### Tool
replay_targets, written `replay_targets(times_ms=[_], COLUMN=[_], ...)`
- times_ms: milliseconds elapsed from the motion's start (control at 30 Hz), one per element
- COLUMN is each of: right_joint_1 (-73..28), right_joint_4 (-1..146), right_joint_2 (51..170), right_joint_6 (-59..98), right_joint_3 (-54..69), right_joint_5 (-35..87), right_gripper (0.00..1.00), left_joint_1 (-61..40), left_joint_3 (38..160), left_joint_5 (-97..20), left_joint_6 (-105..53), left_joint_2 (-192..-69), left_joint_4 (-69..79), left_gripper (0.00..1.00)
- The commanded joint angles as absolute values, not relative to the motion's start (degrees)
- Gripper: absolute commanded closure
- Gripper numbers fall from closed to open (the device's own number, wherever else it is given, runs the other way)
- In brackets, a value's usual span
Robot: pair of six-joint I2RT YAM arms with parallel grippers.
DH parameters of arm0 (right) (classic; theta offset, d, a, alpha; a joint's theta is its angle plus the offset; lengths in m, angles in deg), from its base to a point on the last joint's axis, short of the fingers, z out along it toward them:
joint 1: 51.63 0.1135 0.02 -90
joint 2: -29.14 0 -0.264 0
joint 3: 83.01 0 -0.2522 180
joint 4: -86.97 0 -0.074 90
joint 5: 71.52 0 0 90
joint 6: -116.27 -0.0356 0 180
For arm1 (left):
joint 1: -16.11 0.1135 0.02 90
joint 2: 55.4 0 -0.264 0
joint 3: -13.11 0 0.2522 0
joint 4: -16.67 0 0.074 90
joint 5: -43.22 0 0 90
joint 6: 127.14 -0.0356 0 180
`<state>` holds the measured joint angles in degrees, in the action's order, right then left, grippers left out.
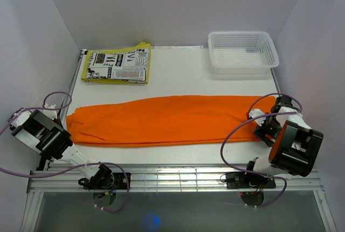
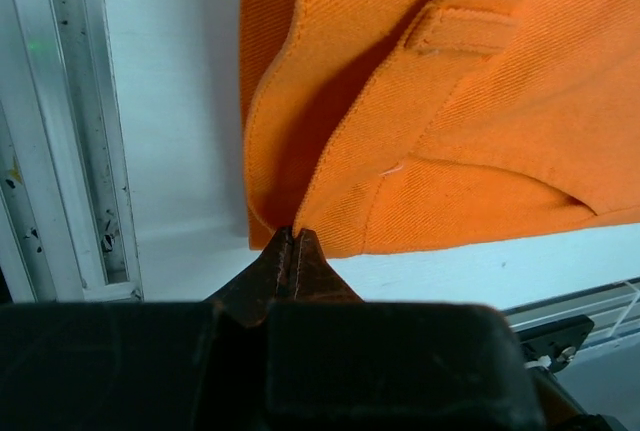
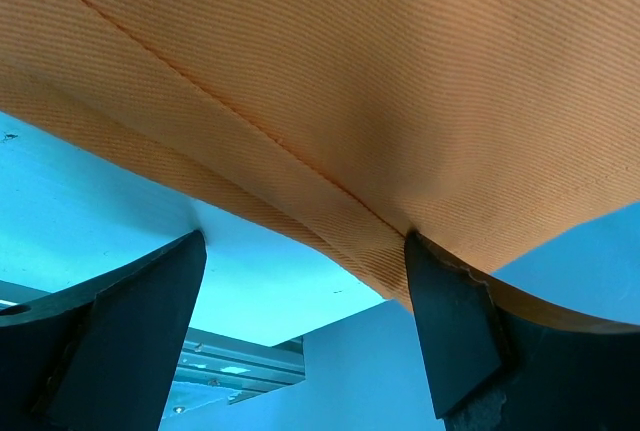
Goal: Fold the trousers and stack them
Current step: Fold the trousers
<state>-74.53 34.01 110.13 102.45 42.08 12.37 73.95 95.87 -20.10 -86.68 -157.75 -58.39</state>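
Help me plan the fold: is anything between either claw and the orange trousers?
Nothing visible. The left claw, shut, touches the orange trousers at a waistband corner; the right claw, open, has their other end against it. The basket and printed garment lie at the far edge.

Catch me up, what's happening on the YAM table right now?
The orange trousers lie stretched flat across the table. The left gripper has its fingers shut at the waistband corner; whether they pinch cloth is unclear. The right gripper is open at the other end, cloth resting on one finger. A folded printed garment sits far left.
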Motion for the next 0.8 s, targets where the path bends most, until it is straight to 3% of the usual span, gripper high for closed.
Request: replay_targets(times_ms=[0, 200, 233, 267, 333, 367, 433, 633, 767], right_joint_1=[-75.01, -75.10, -75.01, -75.10, -75.10, -75.10, -75.01, -74.32, -69.75], right_joint_4=[38.23, 34.81, 33.32, 29.13, 23.58, 20.86, 12.59, 1.93, 7.88], right_joint_2=[112.28, 111.67, 111.14, 110.79, 109.21, 108.77, 108.15, 110.26, 112.45], right_joint_6=[102.20, 102.47, 102.55, 102.90, 103.26, 103.43, 103.87, 102.66, 94.23], right_joint_3=[44.56, 43.24, 41.85, 40.70, 37.63, 33.61, 28.85, 12.40, 10.02], right_joint_5=[13.91, 14.78, 15.49, 16.54, 22.07, 24.17, 30.41, 45.45, 49.42], right_gripper=[0.14, 0.15, 0.15, 0.14, 0.10, 0.07, 0.04, 0.08, 0.21], left_joint_1=[74.29, 74.12, 74.03, 73.94, 73.94, 73.94, 73.68, 67.89, 50.28], left_joint_3=[92.80, 93.22, 93.75, 94.46, 96.74, 97.36, 99.28, 103.78, 101.77], left_joint_5=[-23.84, -26.13, -25.95, -23.86, -20.69, -19.11, -14.45, -4.62, -2.75], left_joint_6=[-87.76, -86.36, -86.44, -88.36, -91.61, -95.11, -98.73, -104.73, -93.95], left_joint_2=[-156.21, -158.84, -158.85, -158.68, -156.49, -155.17, -150.97, -142.25, -135.57], left_joint_4=[-52.91, -50.26, -51.39, -52.80, -58.31, -59.83, -64.65, -70.83, -62.76], left_gripper=[1.00, 1.00, 0.95, 0.72, 0.50, 0.30, 0.17, 0.13, 0.14])
